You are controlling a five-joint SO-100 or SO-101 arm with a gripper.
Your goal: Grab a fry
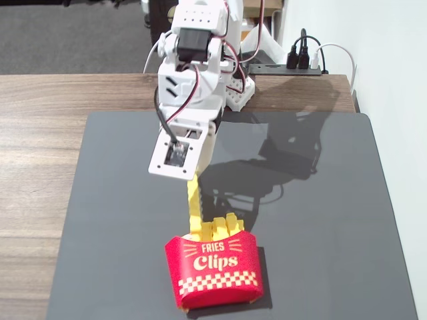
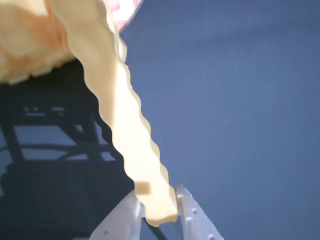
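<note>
Clenched on the end of the fry [image 2: 131, 135], the white jaws of the gripper [image 2: 159, 212] sit at the bottom centre of the wrist view. In the fixed view the fry [image 1: 194, 207] rises left of centre from the red carton [image 1: 215, 270], which lies on the dark mat [image 1: 320, 220].
</note>
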